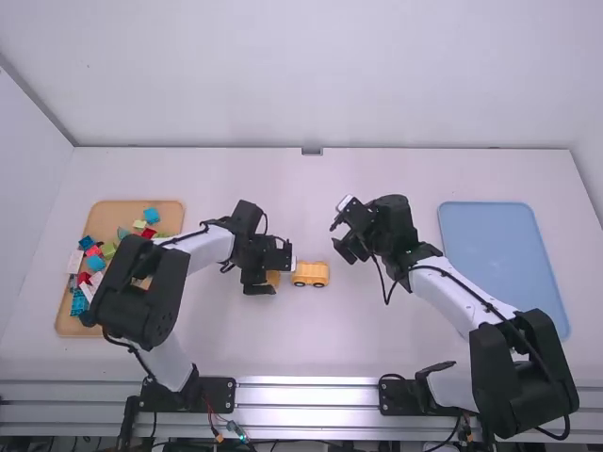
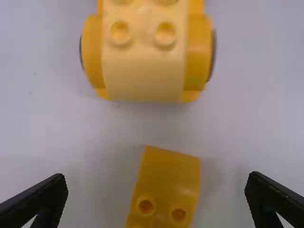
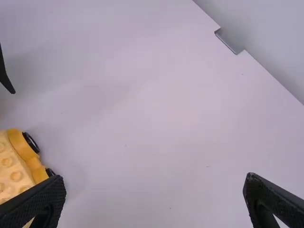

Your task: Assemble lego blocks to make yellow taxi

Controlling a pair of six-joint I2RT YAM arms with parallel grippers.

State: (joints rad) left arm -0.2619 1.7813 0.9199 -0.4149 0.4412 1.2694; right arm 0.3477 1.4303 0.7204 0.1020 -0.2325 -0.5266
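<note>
The loose block (image 1: 273,279) lies left of taxi base (image 1: 310,274), between left tray (image 1: 64,326) and right tray (image 1: 499,254).

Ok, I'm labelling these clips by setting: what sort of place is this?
Probably a robotics test station: two arms stand at a white table, with a wooden tray of toy blocks and a blue tray.

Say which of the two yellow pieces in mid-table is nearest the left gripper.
The small block: it lies askew by the open left gripper, while the car body, the one with wheels, stands farther off.
</note>
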